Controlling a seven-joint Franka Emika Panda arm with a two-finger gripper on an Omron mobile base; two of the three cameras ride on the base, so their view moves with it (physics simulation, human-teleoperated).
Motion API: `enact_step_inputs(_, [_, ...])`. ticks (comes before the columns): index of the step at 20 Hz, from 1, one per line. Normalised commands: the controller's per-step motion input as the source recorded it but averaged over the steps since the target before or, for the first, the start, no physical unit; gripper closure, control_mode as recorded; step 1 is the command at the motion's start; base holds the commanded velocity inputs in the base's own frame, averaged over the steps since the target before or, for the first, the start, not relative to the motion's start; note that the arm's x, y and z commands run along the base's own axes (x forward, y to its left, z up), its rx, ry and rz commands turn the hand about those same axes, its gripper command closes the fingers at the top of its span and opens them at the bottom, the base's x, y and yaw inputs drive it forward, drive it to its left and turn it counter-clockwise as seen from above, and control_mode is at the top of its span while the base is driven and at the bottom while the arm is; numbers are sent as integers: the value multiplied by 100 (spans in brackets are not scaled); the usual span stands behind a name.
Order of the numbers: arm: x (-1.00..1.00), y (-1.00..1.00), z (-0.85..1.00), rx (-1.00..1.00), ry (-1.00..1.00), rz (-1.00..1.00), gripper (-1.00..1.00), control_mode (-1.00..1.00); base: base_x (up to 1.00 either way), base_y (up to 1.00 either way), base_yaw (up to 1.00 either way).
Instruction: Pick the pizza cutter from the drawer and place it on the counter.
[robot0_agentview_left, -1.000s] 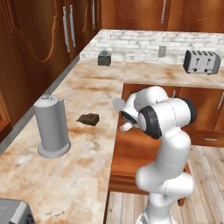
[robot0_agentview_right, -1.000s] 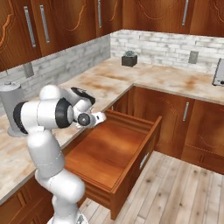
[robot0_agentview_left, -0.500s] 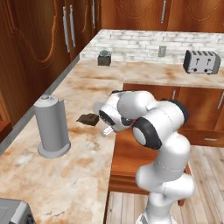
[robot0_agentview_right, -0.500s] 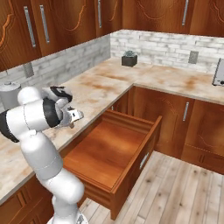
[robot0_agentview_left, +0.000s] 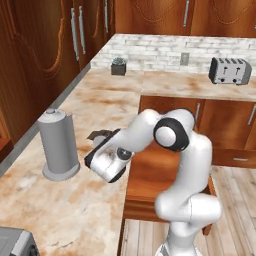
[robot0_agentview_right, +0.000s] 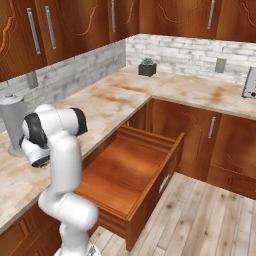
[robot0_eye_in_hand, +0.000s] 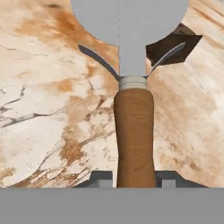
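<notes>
pizza cutter (robot0_eye_in_hand: 133, 78), round grey wheel, brown handle clamped in the gripper (robot0_eye_in_hand: 133, 183), above the counter (robot0_eye_in_hand: 48, 113)

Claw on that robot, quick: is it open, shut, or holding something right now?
Claw: shut on the pizza cutter, gripped by its brown handle, over the counter.

White glossy arm (robot0_agentview_left: 185, 200) made of rounded, bulbous segments, centre-right of left base view. Dark grey-black bands ring the joints (robot0_agentview_left: 167, 135). Two small dark finger tips (robot0_eye_in_hand: 101, 179) at bottom of hand view.
</notes>
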Motion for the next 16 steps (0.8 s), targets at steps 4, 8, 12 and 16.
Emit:
enact_step_inputs(4, [8, 23, -17, 1, 5, 2, -100, -100, 0, 0, 0])
enact_step_inputs(8, [10, -8, 96, 15, 0, 2, -100, -100, 0, 0, 0])
enact_step_inputs(12, [14, -28, 100, 17, 1, 10, -100, -100, 0, 0, 0])
enact_step_inputs(16, [1, -49, 100, 23, 3, 11, -100, -100, 0, 0, 0])
